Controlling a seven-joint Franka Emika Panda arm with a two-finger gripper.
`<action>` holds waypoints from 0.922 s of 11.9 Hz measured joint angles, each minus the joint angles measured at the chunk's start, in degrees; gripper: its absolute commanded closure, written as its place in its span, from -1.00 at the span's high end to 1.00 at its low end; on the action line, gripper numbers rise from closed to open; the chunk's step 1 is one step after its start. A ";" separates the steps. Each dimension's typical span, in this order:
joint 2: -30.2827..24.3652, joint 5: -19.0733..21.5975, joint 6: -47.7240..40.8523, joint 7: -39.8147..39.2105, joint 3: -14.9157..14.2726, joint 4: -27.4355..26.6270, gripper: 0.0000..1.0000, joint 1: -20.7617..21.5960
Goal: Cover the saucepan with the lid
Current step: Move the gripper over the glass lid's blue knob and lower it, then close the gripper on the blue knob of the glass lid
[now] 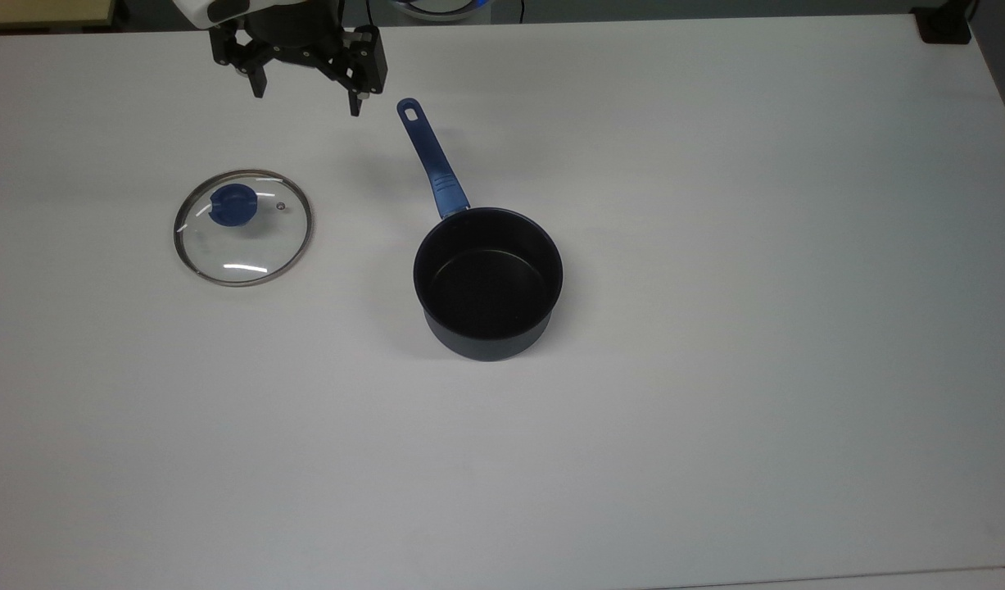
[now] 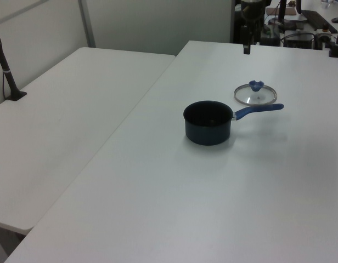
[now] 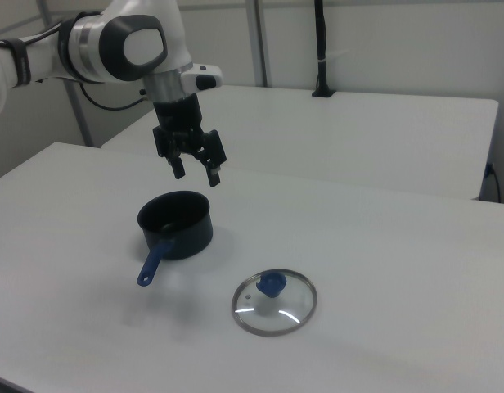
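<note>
Tool spread wide, gripping nothing, above the tabletop; glass steel-rimmed lid flat beside round dark saucepan.

White arm with grey joints and a black two-fingered claw.

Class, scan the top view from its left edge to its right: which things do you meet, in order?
Round clear glass lid with blue knob → black two-finger end effector, up above the white table → dark saucepan with long blue handle.
</note>
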 measured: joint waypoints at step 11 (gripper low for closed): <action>10.77 0.25 11.72 -17.99 -5.88 -6.18 0.99 -7.57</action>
